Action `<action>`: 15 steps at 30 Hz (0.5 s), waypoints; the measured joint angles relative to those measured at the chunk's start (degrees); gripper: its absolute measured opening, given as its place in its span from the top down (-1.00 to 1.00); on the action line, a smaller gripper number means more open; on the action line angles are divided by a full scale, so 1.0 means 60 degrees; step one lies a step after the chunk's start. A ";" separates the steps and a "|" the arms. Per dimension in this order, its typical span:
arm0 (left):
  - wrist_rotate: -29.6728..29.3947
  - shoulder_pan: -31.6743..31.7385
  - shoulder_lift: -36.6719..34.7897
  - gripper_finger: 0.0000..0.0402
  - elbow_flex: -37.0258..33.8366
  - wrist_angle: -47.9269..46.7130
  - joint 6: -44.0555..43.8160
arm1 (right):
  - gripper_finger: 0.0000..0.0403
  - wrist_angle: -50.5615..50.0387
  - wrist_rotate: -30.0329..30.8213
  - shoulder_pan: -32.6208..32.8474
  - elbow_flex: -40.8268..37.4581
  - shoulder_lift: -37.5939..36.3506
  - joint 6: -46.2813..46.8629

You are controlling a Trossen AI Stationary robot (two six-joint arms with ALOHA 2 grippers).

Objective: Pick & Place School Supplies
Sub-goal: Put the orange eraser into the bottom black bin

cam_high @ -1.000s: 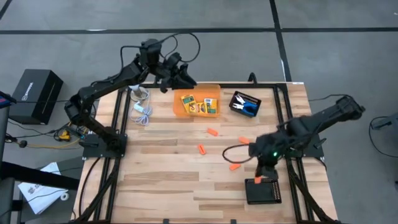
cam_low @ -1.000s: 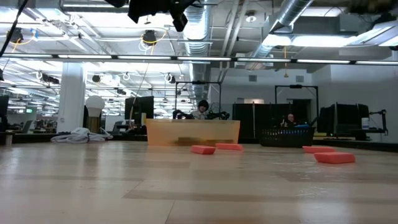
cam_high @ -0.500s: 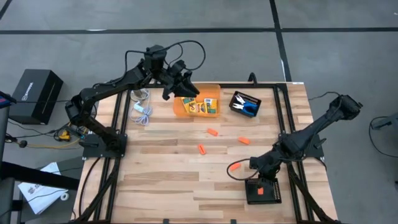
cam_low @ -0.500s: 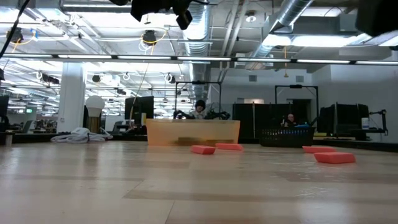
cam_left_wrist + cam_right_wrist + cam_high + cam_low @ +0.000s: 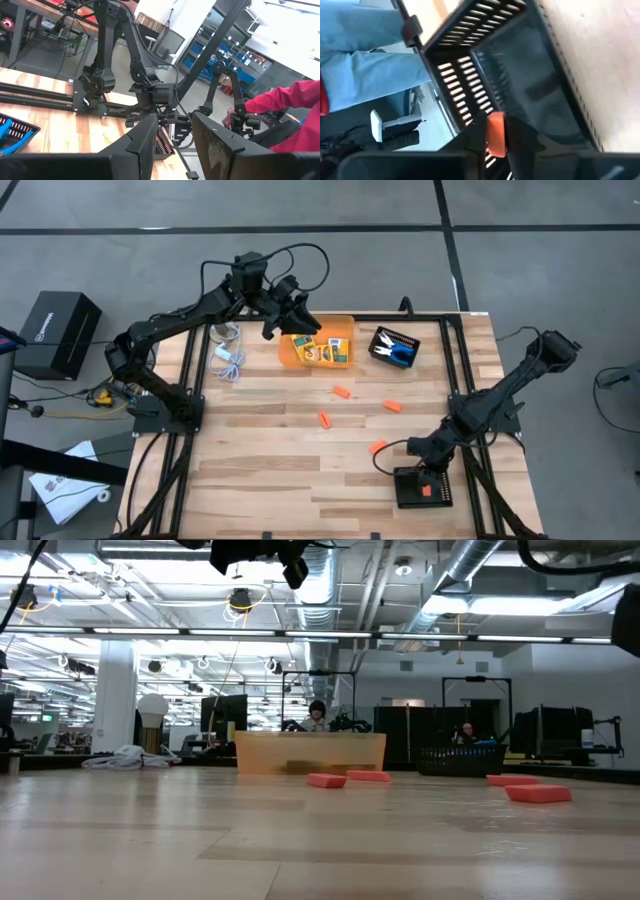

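Hovering low over the black ribbed tray (image 5: 424, 487) at the near right of the tabletop (image 5: 260, 465), the right gripper (image 5: 424, 477) pinches an orange stubby piece (image 5: 495, 133) between its jaws, which stand narrow around it; the wrist view shows the piece directly above the tray's solid floor. The piece looks light, stiff and a little slick, judged by its small blocky shape, so a hold across its short sides should suit it.

Four more orange pieces (image 5: 377, 447) lie loose on the bare wood, well apart from one another. The translucent orange bin (image 5: 317, 345) at the far edge holds yellow-and-green boxes (image 5: 322, 351), and a second black tray (image 5: 393, 345) just beside it carries the blue-handled scissors (image 5: 399, 356). The left gripper (image 5: 290, 316) hangs above the bin's far corner, jaws parted and empty. Nothing stands between the loose pieces and the near tray.
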 joint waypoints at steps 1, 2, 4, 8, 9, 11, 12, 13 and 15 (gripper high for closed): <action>0.0000 0.0000 0.0000 0.40 0.0000 0.0000 0.0000 | 0.65 -0.0007 -0.0003 0.0049 -0.0019 0.0000 0.0141; 0.0000 0.0000 0.0000 0.40 0.0000 0.0000 -0.0006 | 0.59 -0.0015 -0.0003 0.0095 -0.0022 0.0000 0.0270; 0.0002 0.0000 0.0000 0.40 0.0000 0.0000 -0.0094 | 0.45 -0.0013 -0.0007 0.0197 -0.0022 0.0000 0.0424; 0.0004 0.0000 0.0000 0.41 0.0000 0.0008 -0.0153 | 0.25 0.0023 -0.0022 0.0274 -0.0022 0.0000 0.0622; 0.0004 0.0000 0.0000 0.41 0.0000 0.0011 -0.0153 | 0.21 0.0066 -0.0024 0.0273 -0.0022 0.0000 0.0659; 0.0004 0.0000 0.0000 0.41 0.0000 0.0014 -0.0152 | 0.14 0.0096 -0.0009 0.0237 -0.0022 0.0000 0.0702; 0.0004 0.0000 0.0000 0.41 0.0000 0.0015 -0.0152 | 0.12 0.0140 -0.0009 0.0234 -0.0026 0.0000 0.0702; 0.0004 0.0000 0.0000 0.41 0.0000 0.0019 -0.0153 | 0.10 0.0241 0.0004 0.0221 -0.0026 0.0000 0.0699; 0.0006 0.0000 0.0000 0.41 0.0000 0.0027 -0.0153 | 0.08 0.0345 0.0022 0.0151 -0.0026 0.0000 0.0654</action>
